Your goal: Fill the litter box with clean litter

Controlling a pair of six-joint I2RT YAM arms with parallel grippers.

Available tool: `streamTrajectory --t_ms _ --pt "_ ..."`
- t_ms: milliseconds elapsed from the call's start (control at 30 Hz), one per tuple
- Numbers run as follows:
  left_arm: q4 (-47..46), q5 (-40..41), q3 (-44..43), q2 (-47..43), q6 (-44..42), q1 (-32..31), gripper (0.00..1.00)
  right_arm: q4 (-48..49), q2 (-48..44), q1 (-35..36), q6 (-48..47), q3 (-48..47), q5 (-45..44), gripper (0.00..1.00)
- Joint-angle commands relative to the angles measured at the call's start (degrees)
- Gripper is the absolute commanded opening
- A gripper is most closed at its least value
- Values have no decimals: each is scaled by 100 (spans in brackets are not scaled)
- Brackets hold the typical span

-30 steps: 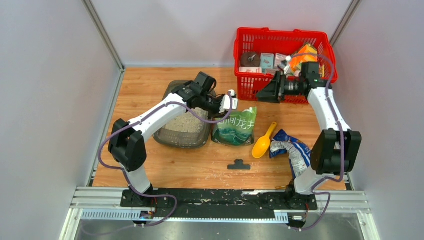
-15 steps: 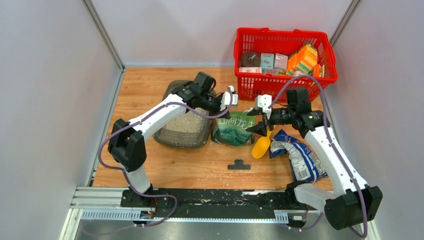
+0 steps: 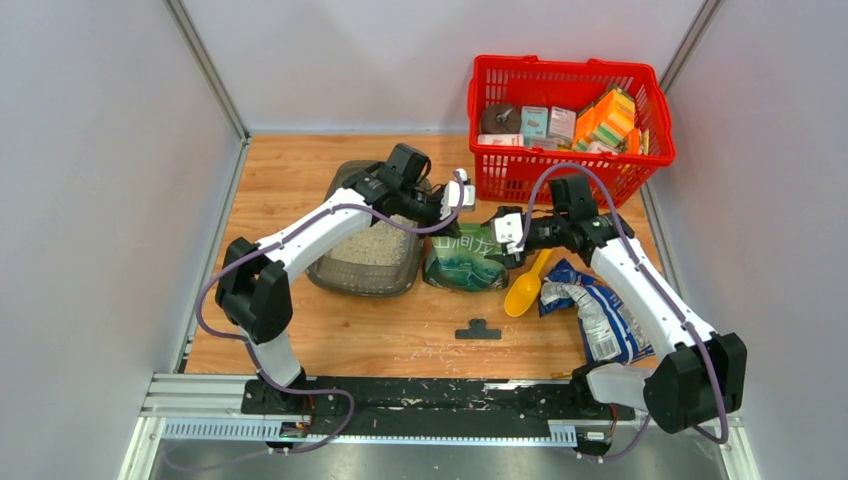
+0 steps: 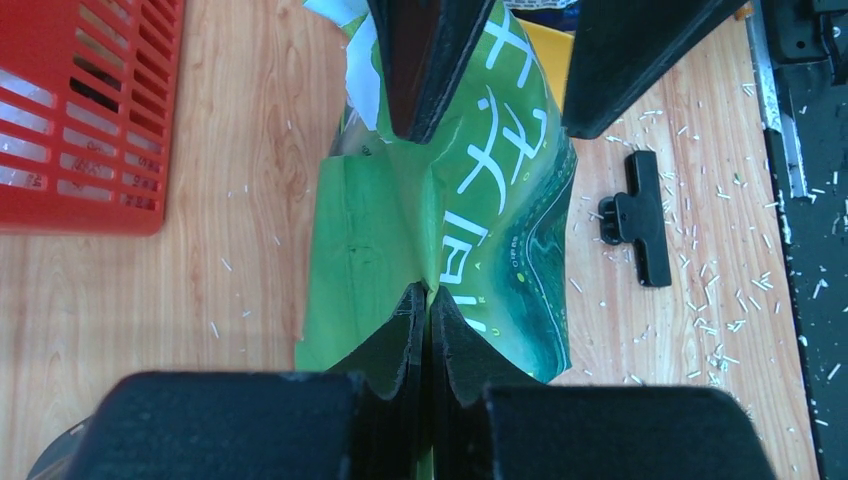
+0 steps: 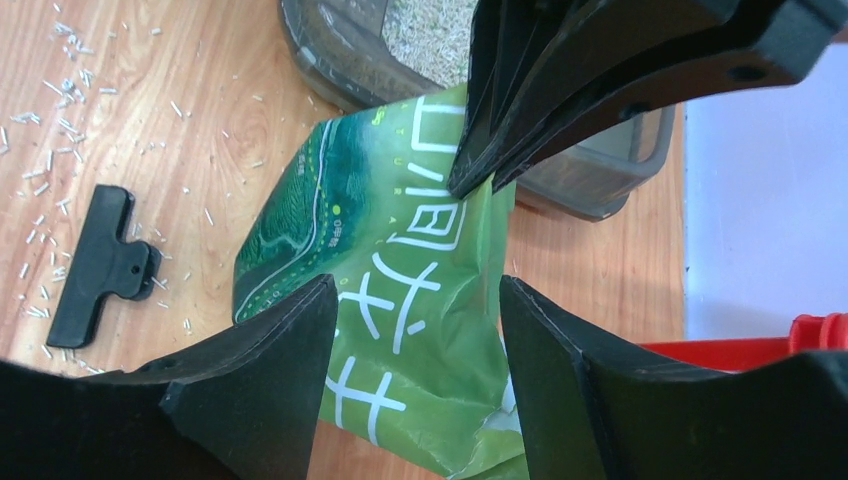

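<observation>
Right end effector (image 3: 508,232) has swung from the basket (image 3: 560,66) to the bag (image 3: 468,262), jaws spread astride its top edge, probably to share the lift. Left end effector (image 3: 458,195) pinches a fold of the bag top, keeping the mouth up. Box (image 3: 360,288), part-filled with litter (image 3: 365,248), sits just left of the bag; near counter (image 3: 400,345) is open but for a clip (image 3: 478,330)

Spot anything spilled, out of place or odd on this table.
Pale slivers are scattered over the wooden table around the black clip, like a spill. A crumpled blue bag lies on its side beside the yellow scoop.
</observation>
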State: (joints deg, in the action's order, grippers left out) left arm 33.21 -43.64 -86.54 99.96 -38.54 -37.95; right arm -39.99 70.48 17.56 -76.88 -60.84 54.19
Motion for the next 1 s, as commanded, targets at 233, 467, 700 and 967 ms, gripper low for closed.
streamTrajectory --t_ms 233,467,700,967 --pt "-280 -620 -47 -126 453 130 7 -53 379 -367 -732 125 -41 63" --pt "-535 -681 76 -179 751 201 7 17 537 -604 -329 195 -6 61" --pt "-561 -690 173 -284 629 192 6 771 476 -666 454 467 -23 66" --pt "-614 -690 340 -434 585 201 5 852 713 -675 989 371 -243 63"
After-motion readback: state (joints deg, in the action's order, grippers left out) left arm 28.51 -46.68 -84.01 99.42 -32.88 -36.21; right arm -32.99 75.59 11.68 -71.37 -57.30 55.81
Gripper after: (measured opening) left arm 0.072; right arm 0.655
